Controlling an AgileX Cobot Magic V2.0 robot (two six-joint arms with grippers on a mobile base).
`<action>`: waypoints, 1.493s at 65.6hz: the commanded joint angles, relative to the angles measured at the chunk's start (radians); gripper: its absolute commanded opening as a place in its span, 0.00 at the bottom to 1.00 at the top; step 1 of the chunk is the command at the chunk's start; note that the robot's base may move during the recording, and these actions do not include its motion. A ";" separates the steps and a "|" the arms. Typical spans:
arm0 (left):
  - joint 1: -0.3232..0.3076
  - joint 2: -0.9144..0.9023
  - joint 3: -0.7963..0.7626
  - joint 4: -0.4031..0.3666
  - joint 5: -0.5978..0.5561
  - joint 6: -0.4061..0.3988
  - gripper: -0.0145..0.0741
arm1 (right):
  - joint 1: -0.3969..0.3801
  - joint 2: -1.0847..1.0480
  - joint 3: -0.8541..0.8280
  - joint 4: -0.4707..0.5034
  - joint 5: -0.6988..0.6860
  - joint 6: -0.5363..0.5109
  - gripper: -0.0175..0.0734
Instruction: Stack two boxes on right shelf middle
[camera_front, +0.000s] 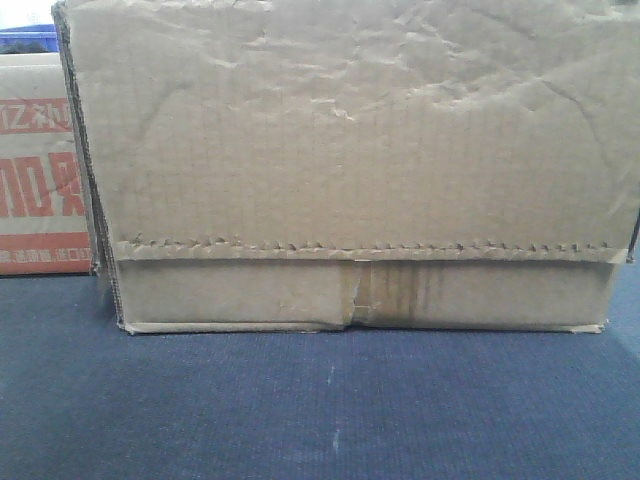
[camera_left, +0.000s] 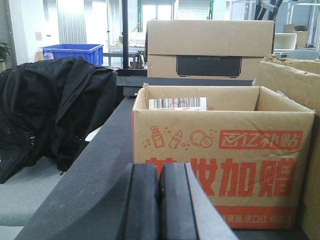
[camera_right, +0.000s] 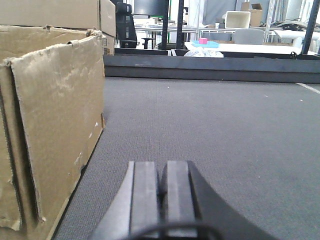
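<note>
Wrist-mounted views, left hand (camera_left: 160, 192) closed, empty, right hand (camera_right: 161, 187) apparently closed, empty

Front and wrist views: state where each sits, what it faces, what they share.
Front: low, close against plain box, printed box at left; no robot part.
Left wrist: low over table, facing printed box; shut left gripper below.
Right wrist: low over table, plain box at left; shut right gripper below.
Shared: printed box, front and left wrist.
</note>
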 joint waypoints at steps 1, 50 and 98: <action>0.003 -0.004 -0.002 -0.004 -0.019 0.000 0.04 | -0.007 -0.003 0.000 -0.001 -0.025 0.000 0.01; 0.003 -0.004 -0.002 -0.004 -0.055 0.000 0.04 | -0.007 -0.003 0.000 -0.001 -0.025 0.000 0.01; 0.003 0.037 -0.400 -0.087 0.119 0.000 0.04 | -0.007 0.020 -0.425 0.002 0.010 0.000 0.01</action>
